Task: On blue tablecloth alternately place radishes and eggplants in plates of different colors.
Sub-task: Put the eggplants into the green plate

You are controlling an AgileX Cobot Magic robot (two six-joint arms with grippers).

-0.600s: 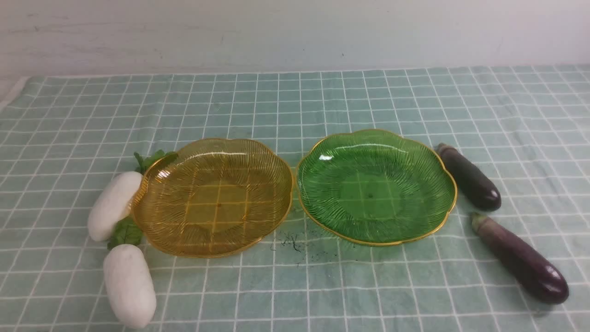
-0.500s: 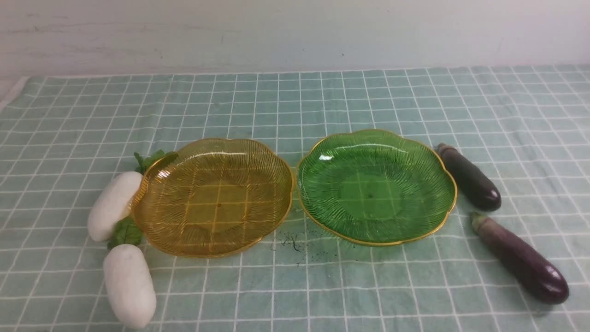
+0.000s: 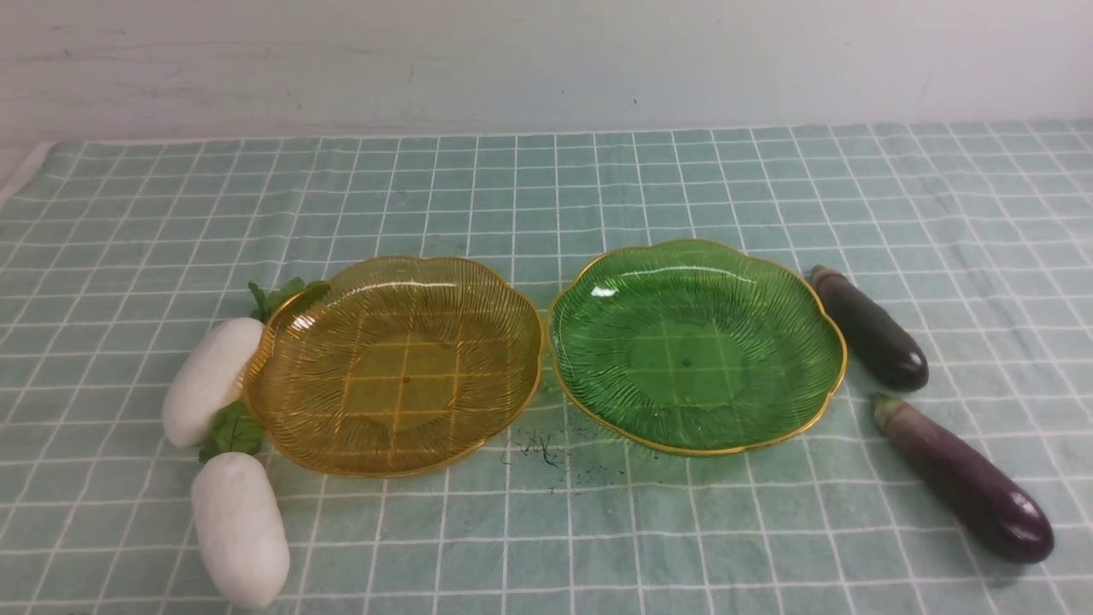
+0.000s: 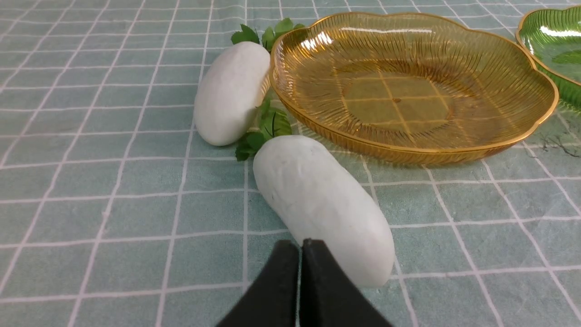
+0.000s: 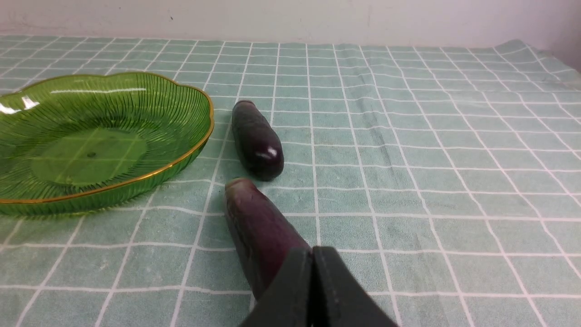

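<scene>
On the blue tablecloth (image 3: 546,188) stand an empty amber plate (image 3: 393,366) and an empty green plate (image 3: 696,346) side by side. Two white radishes lie left of the amber plate: the far one (image 3: 212,380) touches its rim, the near one (image 3: 239,530) lies in front. Two purple eggplants lie right of the green plate, one far (image 3: 869,329), one near (image 3: 965,480). No gripper shows in the front view. My left gripper (image 4: 300,243) is shut and empty just short of the near radish (image 4: 317,204). My right gripper (image 5: 312,250) is shut and empty just short of the near eggplant (image 5: 258,231).
A white wall (image 3: 546,60) runs behind the table. Dark specks (image 3: 546,448) mark the cloth in front of the gap between the plates. The cloth's left edge (image 3: 21,175) shows at the far left, and its far right corner (image 5: 535,50) in the right wrist view.
</scene>
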